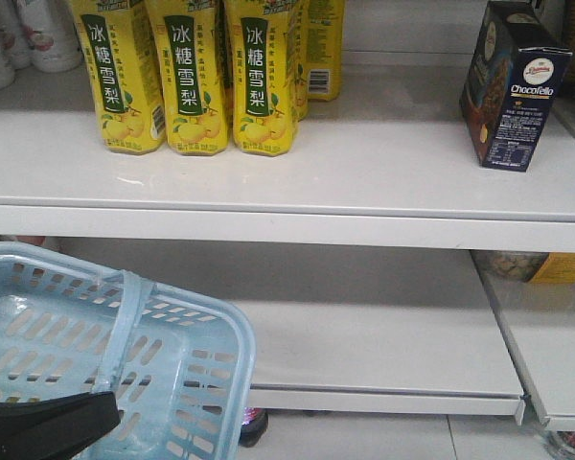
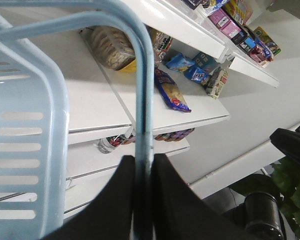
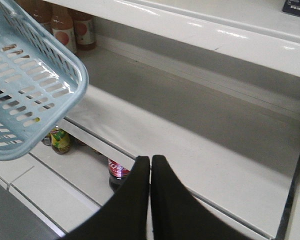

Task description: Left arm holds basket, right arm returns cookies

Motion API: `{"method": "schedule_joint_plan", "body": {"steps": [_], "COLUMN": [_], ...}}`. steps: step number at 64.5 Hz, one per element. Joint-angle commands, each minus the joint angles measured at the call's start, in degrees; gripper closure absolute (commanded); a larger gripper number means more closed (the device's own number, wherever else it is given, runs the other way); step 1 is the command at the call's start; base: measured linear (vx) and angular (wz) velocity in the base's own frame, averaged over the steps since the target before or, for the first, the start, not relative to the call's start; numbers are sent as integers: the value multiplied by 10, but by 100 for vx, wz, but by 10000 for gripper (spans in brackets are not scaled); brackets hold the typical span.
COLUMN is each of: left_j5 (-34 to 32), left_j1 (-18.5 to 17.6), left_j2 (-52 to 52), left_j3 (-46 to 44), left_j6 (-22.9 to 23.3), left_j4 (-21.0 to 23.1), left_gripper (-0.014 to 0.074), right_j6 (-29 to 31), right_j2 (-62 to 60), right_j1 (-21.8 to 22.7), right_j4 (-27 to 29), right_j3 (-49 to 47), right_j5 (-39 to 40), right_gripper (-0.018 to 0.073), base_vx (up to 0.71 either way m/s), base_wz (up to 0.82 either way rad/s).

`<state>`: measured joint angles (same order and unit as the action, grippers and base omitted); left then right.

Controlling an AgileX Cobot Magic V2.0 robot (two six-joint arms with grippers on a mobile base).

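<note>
The pale blue basket (image 1: 96,355) hangs at the lower left of the front view, in front of the lower shelf, and holds nothing that I can see. Its flat handle (image 2: 144,100) runs between the black fingers of my left gripper (image 2: 145,159), which is shut on it. The navy Danisa Chocofello cookies box (image 1: 511,86) stands upright on the upper shelf at the right, touched by no gripper. My right gripper (image 3: 150,159) is shut on nothing, low in front of the lower shelf, with the basket's corner (image 3: 35,90) to its left.
Yellow drink cartons (image 1: 194,72) stand in a row on the upper shelf (image 1: 316,187) at left. White bottles (image 1: 29,34) sit far left. A bare lower shelf (image 1: 383,335) runs beneath. Bottles (image 3: 117,170) stand under it near the floor. Snack packs (image 2: 170,90) lie on shelves to the right.
</note>
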<state>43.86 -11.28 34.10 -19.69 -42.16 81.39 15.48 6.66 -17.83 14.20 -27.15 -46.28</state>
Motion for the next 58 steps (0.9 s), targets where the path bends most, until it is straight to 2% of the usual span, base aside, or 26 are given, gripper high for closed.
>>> {"method": "schedule_joint_plan", "body": {"steps": [1,13,51,58], "left_j5": [2,3,12,19], "left_j1": [-2,-2,-2,-2], "left_j2": [-2,-2,-2,-2], "left_j3": [-20,-20,-20,-20], "left_j6": [-8,-8,-8,31], "left_j4": [33,33,33,38], "left_gripper": [603,603,603,603], "right_j6": [-1,-1,-1,-1], "right_j2": [7,7,7,7], "right_j1": [2,2,2,2], "right_j4": [-3,32,32,32], "right_j3": [-13,-13,-13,-13], "right_j5": [36,37,36,36], "right_gripper": [563,563,563,563], "base_vx": [0,0,0,0], "base_wz": [0,0,0,0]}}
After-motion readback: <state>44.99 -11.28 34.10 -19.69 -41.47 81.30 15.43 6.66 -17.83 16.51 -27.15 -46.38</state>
